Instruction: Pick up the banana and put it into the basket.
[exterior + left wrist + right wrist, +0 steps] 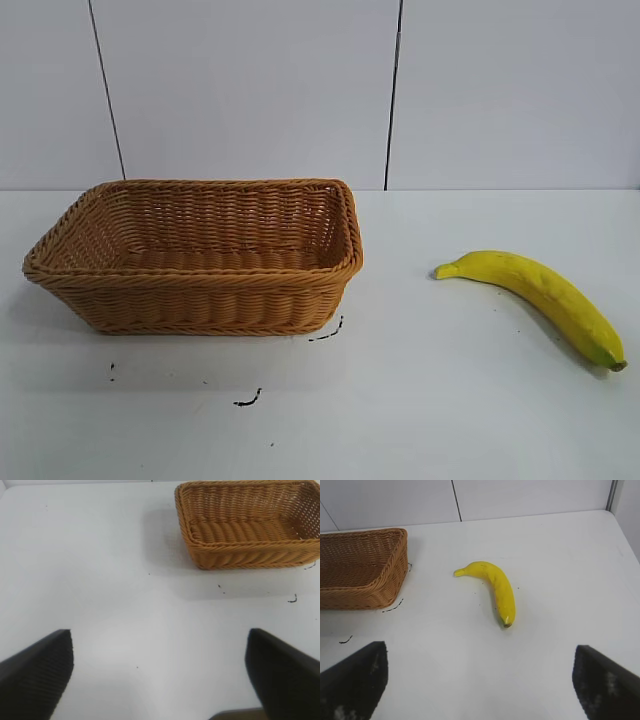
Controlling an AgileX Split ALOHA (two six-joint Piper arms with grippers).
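Observation:
A yellow banana (pixel 545 294) with a greenish tip lies flat on the white table at the right of the exterior view, well apart from the tan wicker basket (pixel 200 285) at the left, which holds nothing I can see. Neither arm shows in the exterior view. In the right wrist view my right gripper (pixel 481 672) is open with nothing between its fingers, and the banana (pixel 497 587) lies ahead of it, the basket (pixel 365 587) off to one side. My left gripper (pixel 160 667) is open too, over bare table, with the basket (pixel 240 555) farther off.
The table top (pixel 420 400) is white with a few small dark marks (pixel 248 400) in front of the basket. A white panelled wall (pixel 250 90) runs along the table's back edge.

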